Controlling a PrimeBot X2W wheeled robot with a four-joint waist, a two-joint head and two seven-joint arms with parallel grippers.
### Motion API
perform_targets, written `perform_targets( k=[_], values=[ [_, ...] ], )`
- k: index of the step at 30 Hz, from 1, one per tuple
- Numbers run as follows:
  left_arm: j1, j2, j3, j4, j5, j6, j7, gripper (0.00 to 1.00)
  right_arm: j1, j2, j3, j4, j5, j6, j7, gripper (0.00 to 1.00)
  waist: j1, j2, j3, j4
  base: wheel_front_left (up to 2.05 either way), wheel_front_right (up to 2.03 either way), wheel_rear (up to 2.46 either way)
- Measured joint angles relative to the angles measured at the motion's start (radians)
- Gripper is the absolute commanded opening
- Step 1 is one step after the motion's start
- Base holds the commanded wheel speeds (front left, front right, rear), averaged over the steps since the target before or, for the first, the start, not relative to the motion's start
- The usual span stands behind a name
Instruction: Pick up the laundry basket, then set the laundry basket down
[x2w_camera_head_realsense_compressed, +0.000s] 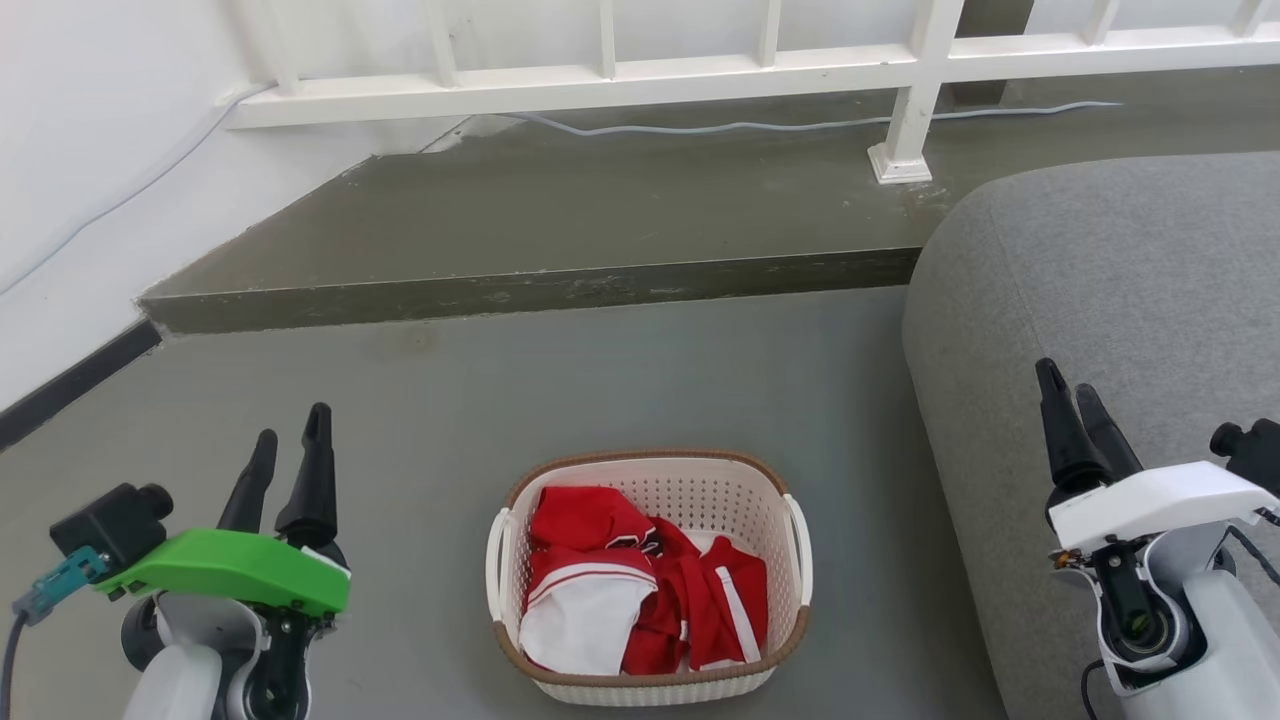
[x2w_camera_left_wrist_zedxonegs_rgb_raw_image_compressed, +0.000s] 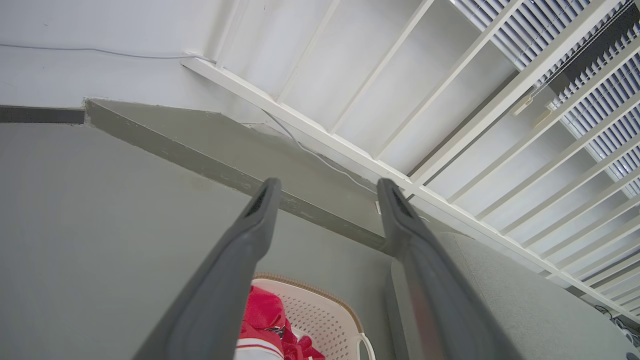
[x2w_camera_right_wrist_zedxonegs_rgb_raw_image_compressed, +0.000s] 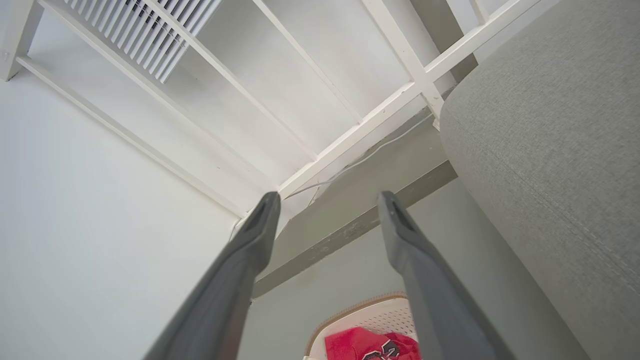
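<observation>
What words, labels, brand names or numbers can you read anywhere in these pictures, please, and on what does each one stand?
No text can be read in any of the views.
Too small and cut off to read: a small dark print on the red-and-white clothes lying in the cream-white perforated plastic laundry basket with the brown woven-look rim. I cannot tell whether it is a number, a word or a logo.

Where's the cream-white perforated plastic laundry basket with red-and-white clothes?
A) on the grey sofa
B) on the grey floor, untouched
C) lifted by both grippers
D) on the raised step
B: the laundry basket rests on the grey floor, with the left gripper and right gripper both open and clear of it.
</observation>
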Motion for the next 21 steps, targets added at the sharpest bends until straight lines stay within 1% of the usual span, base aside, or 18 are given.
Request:
perform_targets(
  k=[3, 5, 15, 18, 19, 21],
  values=[
    [0.000, 0.000, -0.008, -0.003, 0.024, 0.006, -0.004, 1.00, 0.000, -0.002, 0.009, 0.000, -0.031, -0.002, -0.010, 1.00, 0.0000, 0.0000, 0.000, 0.000, 0.00, 0.00, 0.00],
    [0.000, 0.003, -0.016, -0.005, 0.058, 0.009, -0.010, 1.00, 0.000, -0.005, 0.021, 0.000, -0.061, -0.016, -0.017, 1.00, 0.0000, 0.0000, -0.001, -0.001, 0.00, 0.00, 0.00],
    [0.000, 0.005, -0.063, -0.005, 0.182, 0.037, -0.049, 1.00, 0.000, -0.019, 0.066, 0.009, -0.188, -0.043, -0.054, 1.00, 0.0000, 0.0000, -0.002, -0.002, 0.00, 0.00, 0.00],
    [0.000, 0.005, -0.075, -0.004, 0.212, 0.047, -0.058, 1.00, 0.000, -0.022, 0.075, 0.013, -0.229, -0.044, -0.063, 1.00, 0.0000, 0.0000, -0.002, -0.003, 0.00, 0.00, 0.00],
    [0.000, 0.006, -0.078, -0.003, 0.228, 0.048, -0.062, 1.00, 0.000, -0.023, 0.078, 0.014, -0.240, -0.052, -0.067, 1.00, 0.0000, 0.0000, -0.002, -0.003, 0.00, 0.00, 0.00],
    [0.000, 0.007, -0.085, -0.003, 0.251, 0.054, -0.064, 1.00, 0.000, -0.026, 0.082, 0.018, -0.265, -0.056, -0.075, 1.00, 0.0000, 0.0000, -0.002, -0.004, 0.00, 0.00, 0.00]
  ],
)
